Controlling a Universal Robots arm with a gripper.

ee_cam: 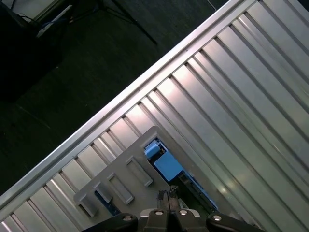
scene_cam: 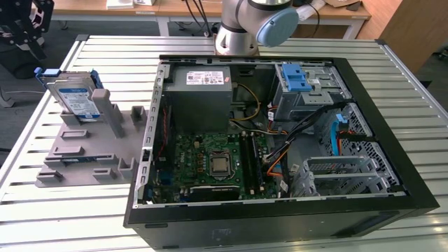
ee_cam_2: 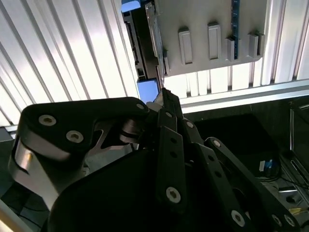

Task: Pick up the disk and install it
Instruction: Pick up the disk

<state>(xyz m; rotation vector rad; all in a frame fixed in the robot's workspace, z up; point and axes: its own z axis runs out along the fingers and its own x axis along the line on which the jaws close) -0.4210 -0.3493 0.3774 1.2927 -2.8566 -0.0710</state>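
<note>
In the exterior view, I see the disk (scene_cam: pixel 75 100) standing on edge in a grey holder (scene_cam: pixel 84 152). The holder lies on the slatted tabletop (scene_cam: pixel 105 52), toward the exterior view's left. The disk's white-and-blue label faces the camera, and its blue carrier frame shows at the top. A 2nd drive seems to stand right behind it, though I cannot separate the 2 cleanly. The open computer case (scene_cam: pixel 280 231) lies flat just beside the holder, on the exterior view's right. Inside it are the grey power supply (scene_cam: pixel 203 89), the motherboard (scene_cam: pixel 217 163) and a blue latch (scene_cam: pixel 297 79). The arm's base (scene_cam: pixel 242 26) rises behind the case. My tool (scene_cam: pixel 33 42) hangs dark in the far corner on the exterior view's left, above the disk and apart from it.

In the second wrist view, the tool (ee_cam_2: pixel 164 94) has its 2 fingers brought together at the tips with nothing between them. Past the tips lie the holder (ee_cam_2: pixel 212 29) and the disk (ee_cam_2: pixel 140 48), seen edge-on beside it.

In the first wrist view, the tool (ee_cam: pixel 169 195) points down toward the holder (ee_cam: pixel 120 179), tips together. The disk (ee_cam: pixel 166 165) sits in the holder, its blue frame end showing bright. The tabletop (ee_cam: pixel 231 96) slats run diagonally, with dark floor (ee_cam: pixel 72 72) beyond the edge.
</note>
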